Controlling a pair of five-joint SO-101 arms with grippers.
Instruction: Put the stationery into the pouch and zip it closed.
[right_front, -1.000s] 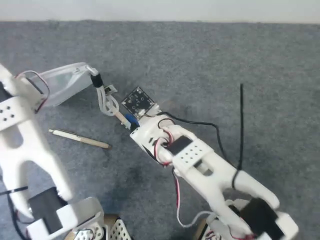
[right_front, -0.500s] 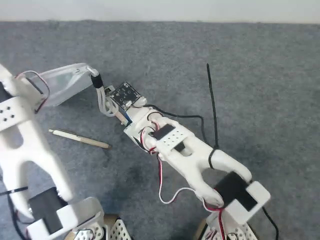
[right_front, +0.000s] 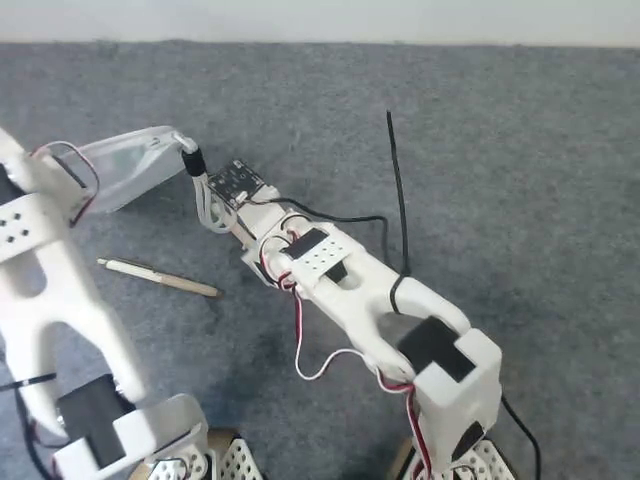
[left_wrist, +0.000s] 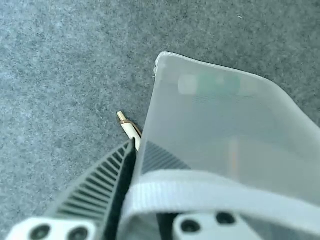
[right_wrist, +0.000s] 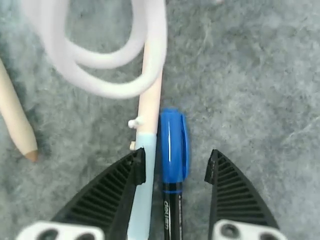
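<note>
The translucent pouch (left_wrist: 225, 125) is sitting clamped by its zipper edge between the closed fingers of the left gripper (left_wrist: 140, 160). The right gripper (right_wrist: 176, 157) is hanging partly open, a blue-capped pen (right_wrist: 172, 140) lying between its fingers untouched, a cream pen (right_wrist: 150, 90) running just beside one fingertip.

- Left arm (right_front: 45, 280) stands along the left edge of the high view, reaching to the upper left; the left gripper (left_wrist: 137, 156) has its fingers clamped on the pouch (left_wrist: 225, 125).
- Right arm (right_front: 350, 290) stretches from lower right toward centre, wrist pitched down; the right gripper (right_wrist: 175, 167) holds its fingers (right_wrist: 125, 182) parted.
</note>
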